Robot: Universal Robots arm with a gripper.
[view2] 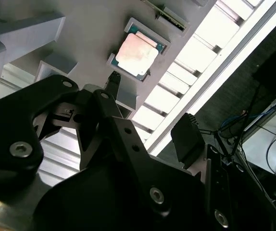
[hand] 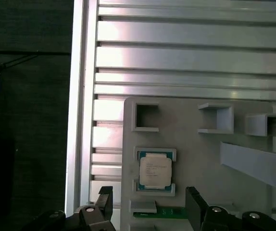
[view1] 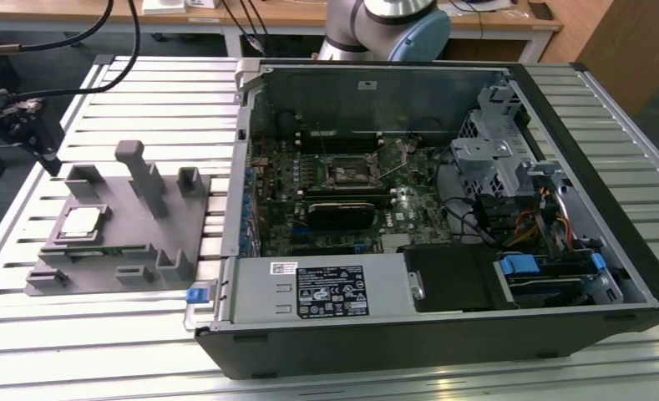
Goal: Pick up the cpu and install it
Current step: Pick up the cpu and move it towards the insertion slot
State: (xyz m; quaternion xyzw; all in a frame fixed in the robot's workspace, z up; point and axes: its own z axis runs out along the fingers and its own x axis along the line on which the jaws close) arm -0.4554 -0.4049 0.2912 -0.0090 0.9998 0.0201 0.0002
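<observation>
A: How is the gripper found?

B: It is seen spread wide, with nothing grasped. In both wrist views a broad gap is left between the fingers.

A: Where is the cpu placed?

B: It is laid flat, metal top up, in a shallow seat of the grey fixture, just beyond the fingertips and not yet between them. In the exterior view it is found toward the exterior view's left, well apart from the case.

A: Why is it seated that way?

B: Raised lips are set against two opposite edges only. Sliding is thereby stopped, while the other two edges are left bare. The fingers are lined up with those bare edges, and the wrist's orientation is judged to be chosen for that.

A: What else is carried by the fixture?

B: A green memory stick is slotted just beside the cpu, and several empty pockets and posts are seen. The fixture itself is laid on the slotted table, beside the case.

A: And the case?

B: It is laid on its side with the panel off, so that the board is faced upward. What is taken to be the socket is exposed from above near the board's middle. No chip can be made out in it, so neither pick-up nor installation is judged to be done.
</observation>
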